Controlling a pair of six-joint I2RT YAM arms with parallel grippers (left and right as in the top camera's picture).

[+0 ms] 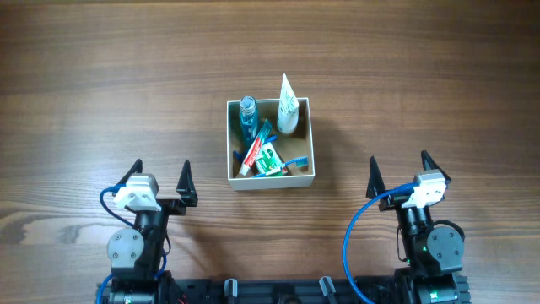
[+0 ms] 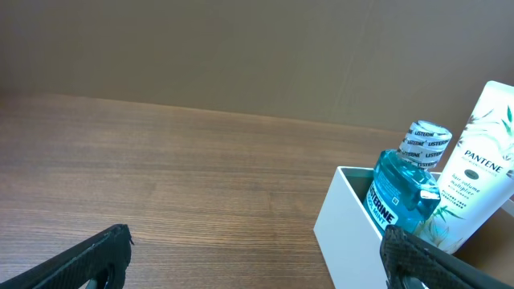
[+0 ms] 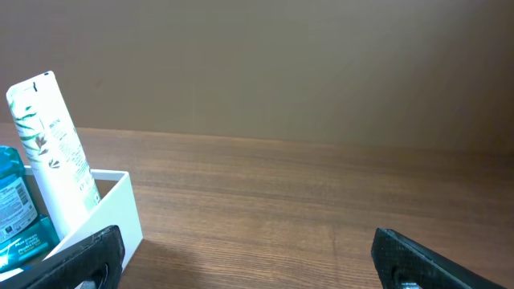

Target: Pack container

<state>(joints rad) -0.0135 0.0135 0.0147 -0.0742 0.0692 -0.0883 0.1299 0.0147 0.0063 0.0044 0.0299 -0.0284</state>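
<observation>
Near the middle of the brown wood-grain table (image 1: pixel 101 84): the square, shallow cardboard container (image 1: pixel 270 181), white outside, tan-brown inside, without a lid.

Standing in the container's far-left corner: a clear blue plastic mouthwash bottle (image 1: pixel 247 118) with a Listerine label. Leaning in the container's far-right corner, top poking above the rim: a tall white plastic tube (image 1: pixel 288 108) with green leaf print. Lying flat in the container's near half: a red, white and green toothpaste tube (image 1: pixel 263 156), with something small and blue just beside it, too small to identify.

On the robot's side of the container and off to its left, well apart from it: the left gripper (image 1: pixel 160 176), black fingers spread wide, holding nothing. Seen from the left wrist (image 2: pixel 257 241): the container's white corner (image 2: pixel 345 225) ahead to the right, with the mouthwash bottle (image 2: pixel 401 197) and the tube (image 2: pixel 478 172), marked Pantene, rising above it.

On the robot's side of the container and off to its right, also well apart: the right gripper (image 1: pixel 401 169), fingers likewise spread, empty. Seen from the right wrist (image 3: pixel 249 239): the container's corner (image 3: pixel 112 213) at the left edge, the tube (image 3: pixel 52 152) leaning over it, a sliver of the mouthwash bottle (image 3: pixel 16 209) behind.
</observation>
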